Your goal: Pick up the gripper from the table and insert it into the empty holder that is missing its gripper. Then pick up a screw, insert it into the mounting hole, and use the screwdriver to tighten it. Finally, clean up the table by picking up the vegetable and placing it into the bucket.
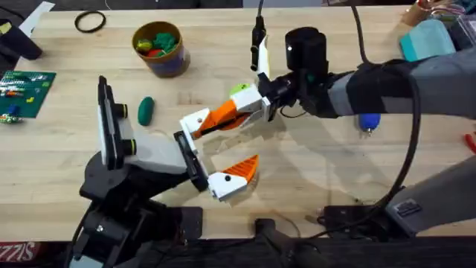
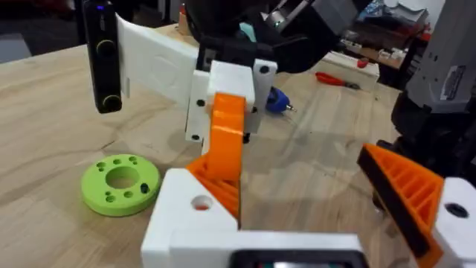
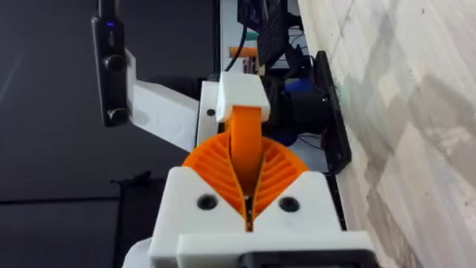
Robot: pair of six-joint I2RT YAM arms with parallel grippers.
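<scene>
**A:** Gripper piece (image 1: 223, 115): where is it?
**B:** Mid-table, orange, clenched in the right gripper (image 1: 251, 106). Its other end meets the left gripper (image 1: 244, 138), whose jaws stand spread.
**A:** Does overhead show the grasp?
**B:** Poorly. The right wrist view shows both pads closed on it. The left wrist view adds a green disc (image 2: 119, 186) on the table (image 2: 44, 112), with the screwdriver (image 2: 277, 100) farther right.

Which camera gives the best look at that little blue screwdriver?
The left wrist view: the screwdriver lies on the table, blue body and metal tip visible. Overhead, the screwdriver is partly hidden under the right arm.
</scene>
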